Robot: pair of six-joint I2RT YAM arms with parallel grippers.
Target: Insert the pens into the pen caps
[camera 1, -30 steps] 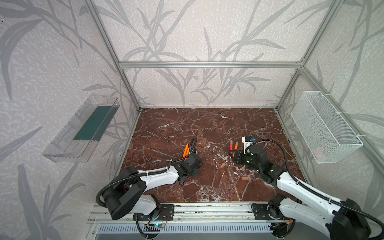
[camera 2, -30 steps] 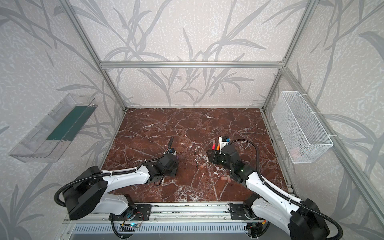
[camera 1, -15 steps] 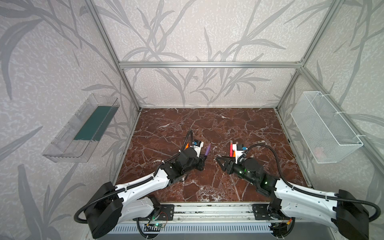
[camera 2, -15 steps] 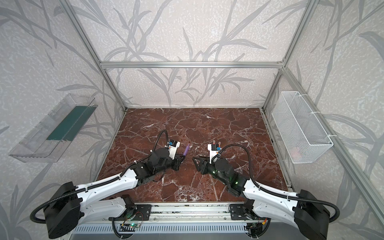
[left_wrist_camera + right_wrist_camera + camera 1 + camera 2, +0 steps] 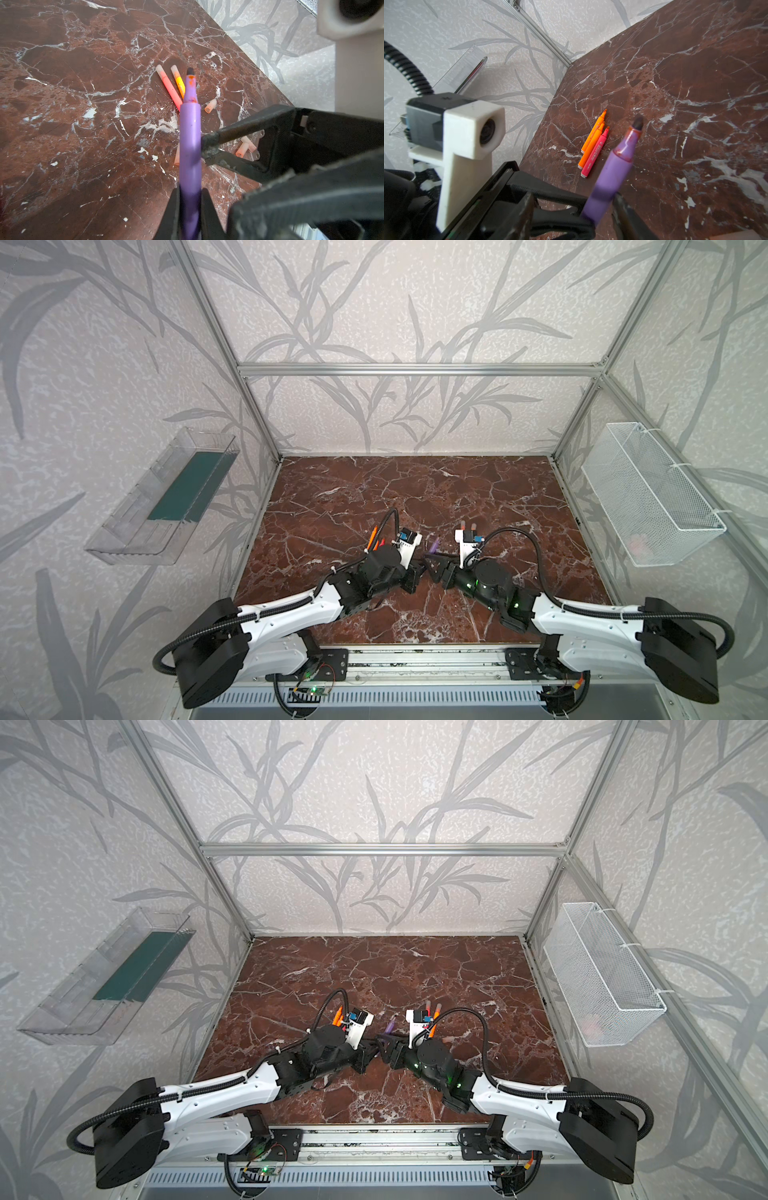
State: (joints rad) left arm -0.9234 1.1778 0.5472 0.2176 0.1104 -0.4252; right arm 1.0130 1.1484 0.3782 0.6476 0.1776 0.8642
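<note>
Left jaws clamped on purple pen (image 5: pixel 190 135), tip bare, held off the table (image 5: pixel 83 83). Right jaws part-open around its barrel, contact unclear. Loose caps (image 5: pixel 210 105) on table nearby. Three uncapped pens (image 5: pixel 593 145) lie together, left side.

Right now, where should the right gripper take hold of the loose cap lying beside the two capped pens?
Probably across the closed, rounded half of the loose cap, coming down from above: it lies flat on the marble, and its open end must stay free for the purple pen in the left gripper.
</note>
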